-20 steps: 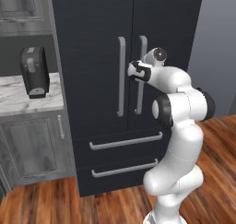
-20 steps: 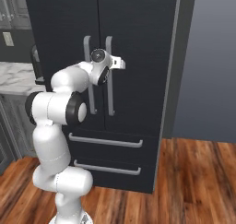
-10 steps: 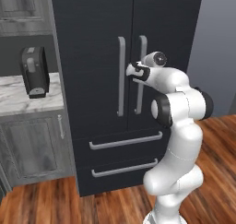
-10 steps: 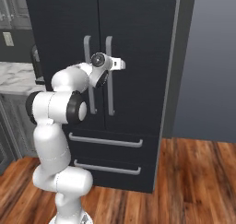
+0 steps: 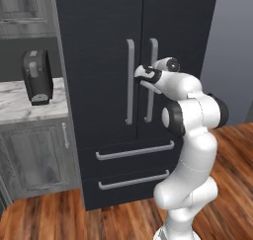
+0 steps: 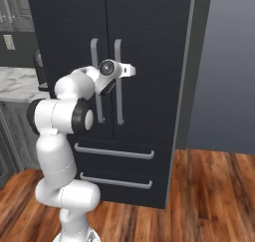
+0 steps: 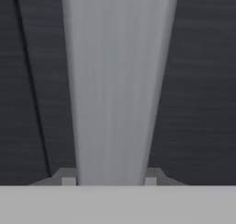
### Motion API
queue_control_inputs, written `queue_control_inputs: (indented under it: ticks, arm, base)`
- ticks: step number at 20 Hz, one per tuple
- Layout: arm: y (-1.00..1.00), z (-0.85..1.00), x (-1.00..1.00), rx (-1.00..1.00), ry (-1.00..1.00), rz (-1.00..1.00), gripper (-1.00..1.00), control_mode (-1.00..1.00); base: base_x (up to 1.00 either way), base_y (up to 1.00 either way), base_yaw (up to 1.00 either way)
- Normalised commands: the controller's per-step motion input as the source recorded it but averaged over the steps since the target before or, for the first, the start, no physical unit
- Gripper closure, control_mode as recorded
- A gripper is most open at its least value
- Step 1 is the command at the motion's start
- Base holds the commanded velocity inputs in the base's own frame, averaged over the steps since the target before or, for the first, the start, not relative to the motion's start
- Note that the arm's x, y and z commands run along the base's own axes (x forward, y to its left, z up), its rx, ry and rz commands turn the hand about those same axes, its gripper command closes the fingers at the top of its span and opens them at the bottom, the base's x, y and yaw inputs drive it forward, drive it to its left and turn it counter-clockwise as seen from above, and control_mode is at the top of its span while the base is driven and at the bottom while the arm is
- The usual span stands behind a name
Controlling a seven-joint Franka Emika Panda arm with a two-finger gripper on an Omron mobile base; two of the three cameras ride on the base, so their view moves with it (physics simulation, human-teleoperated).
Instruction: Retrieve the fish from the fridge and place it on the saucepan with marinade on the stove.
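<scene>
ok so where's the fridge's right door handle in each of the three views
Left base view: the right handle is right of centre, just right of the door seam, the gripper at it.
Right base view: the handle is centre-left, the right one of the pair.
Hand view: the broad grey bar up the middle, between the fingertips.
Shared landmark: the door seam.

counter (image 5: pixel 20 103) left of fridge (image 5: pixel 99 46), 2 drawers (image 5: pixel 136 150) below.
</scene>
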Motion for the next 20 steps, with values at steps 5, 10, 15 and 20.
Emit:
queue_control_inputs:
  ticks: [5, 10, 15, 20]
  arm:
    - [-0.17, 0.00, -0.33, 0.00, 0.00, 0.00, 1.00, -1.00]
    - [-0.54, 0.00, -0.81, 0.00, 0.00, 0.00, 1.00, -1.00]
    - [-0.82, -0.16, -0.57, 0.00, 0.11, 0.02, 1.00, -1.00]
    - [-0.88, -0.19, -0.53, 0.00, 0.07, 0.19, 1.00, -1.00]
  base:
    - [0.00, 0.00, 0.00]
    - [0.00, 0.00, 0.00]
    - [0.00, 0.00, 0.00]
    - [0.00, 0.00, 0.00]
